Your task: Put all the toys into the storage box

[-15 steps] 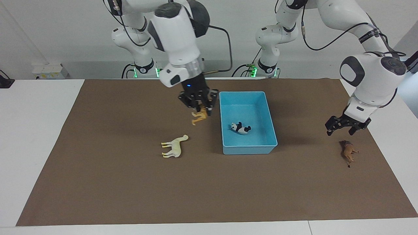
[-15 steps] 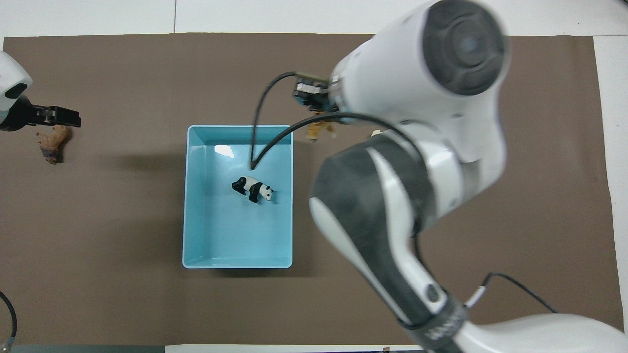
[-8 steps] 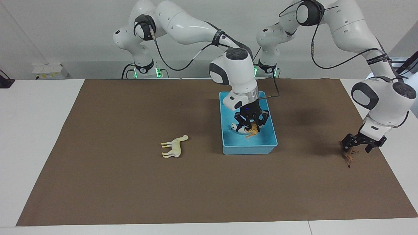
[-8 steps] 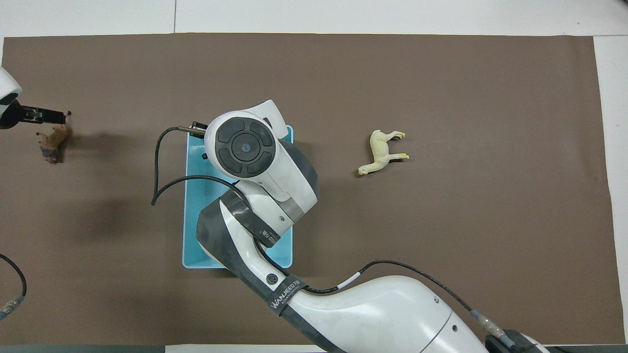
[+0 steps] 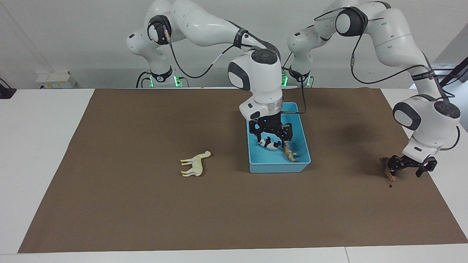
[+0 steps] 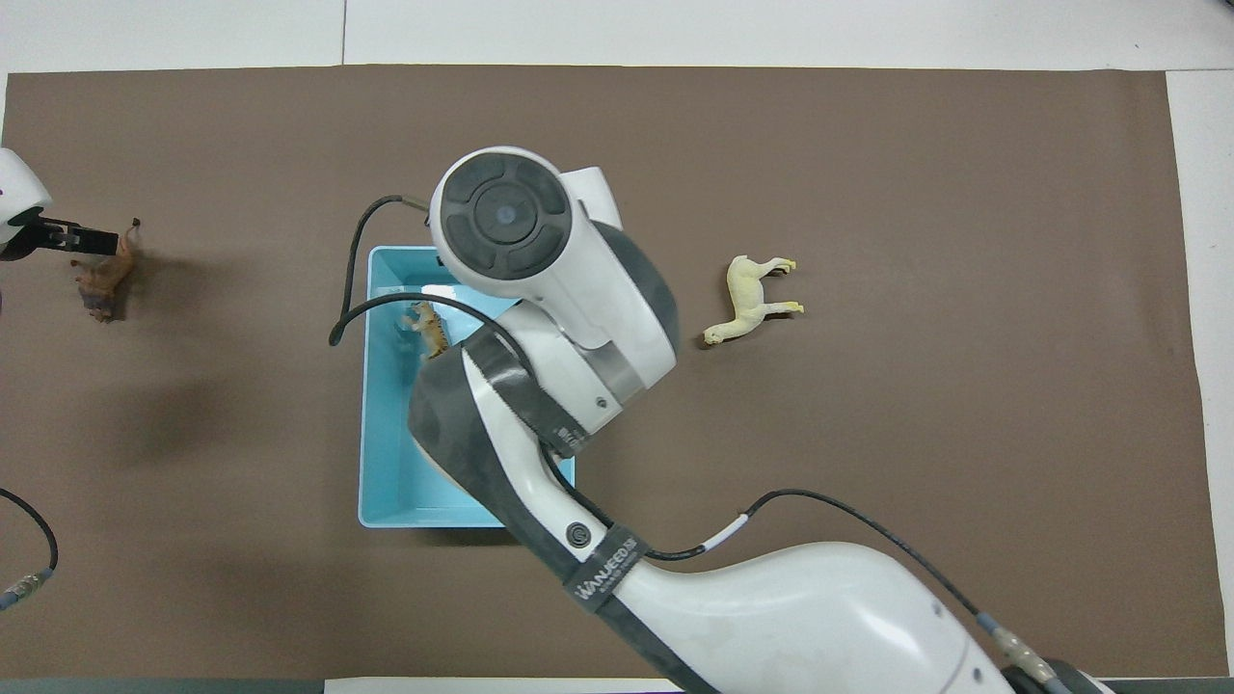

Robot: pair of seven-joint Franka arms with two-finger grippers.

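Note:
The light blue storage box point(image 5: 278, 167) stands mid-table. The black-and-white panda point(image 5: 268, 145) and the orange tiger point(image 5: 290, 153) lie in it. My right gripper point(image 5: 271, 137) hangs open and empty just over the panda. In the overhead view the box point(image 6: 405, 482) and tiger point(image 6: 429, 328) show, but the right arm hides the panda and the right gripper. The cream camel point(image 5: 195, 164) point(image 6: 754, 301) lies on the mat beside the box. My left gripper point(image 5: 408, 168) is open, low at the dark brown lion point(image 5: 388, 172), touching or nearly so point(image 6: 87, 238). The lion point(image 6: 104, 281) lies on its side.
A brown mat point(image 5: 146, 212) covers most of the white table. The lion lies near the mat's edge at the left arm's end. The right arm's elbow and cable reach over the box.
My right gripper carried the tiger over the box, opened and dropped it; the tiger now lies in the box beside the panda. My left gripper came down onto the lion.

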